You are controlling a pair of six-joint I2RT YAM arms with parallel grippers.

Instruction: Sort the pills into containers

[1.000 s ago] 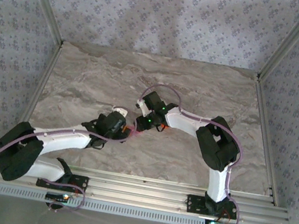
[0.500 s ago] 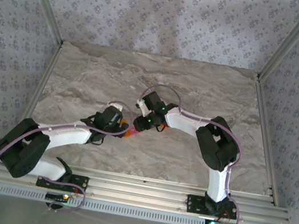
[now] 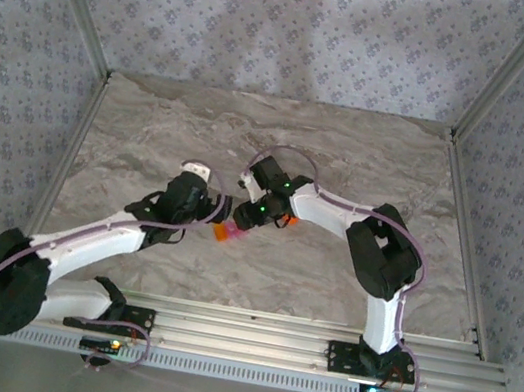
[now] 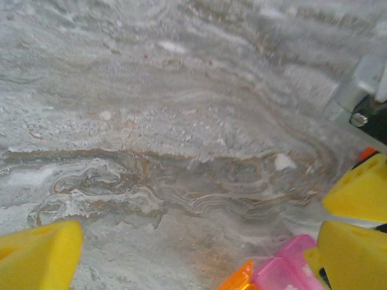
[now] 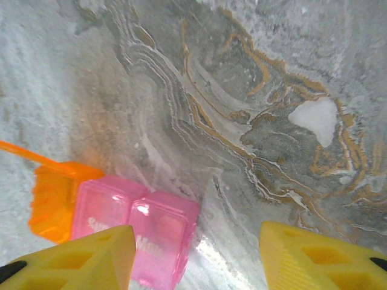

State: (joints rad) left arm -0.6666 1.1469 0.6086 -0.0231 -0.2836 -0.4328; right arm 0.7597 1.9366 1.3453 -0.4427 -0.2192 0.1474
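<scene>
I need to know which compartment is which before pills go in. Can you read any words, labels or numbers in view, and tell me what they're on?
Pink container: white lettering on its top panels, blurred and partly covered. One bit might read "Mon", but I can't be sure.
Orange container: no legible text.
Marble table and patterned walls: no text.

The small joined pink and orange boxes (image 5: 115,219) are glossy translucent plastic; the grey marbled table top (image 5: 254,72) looks smooth, stone-like.
</scene>
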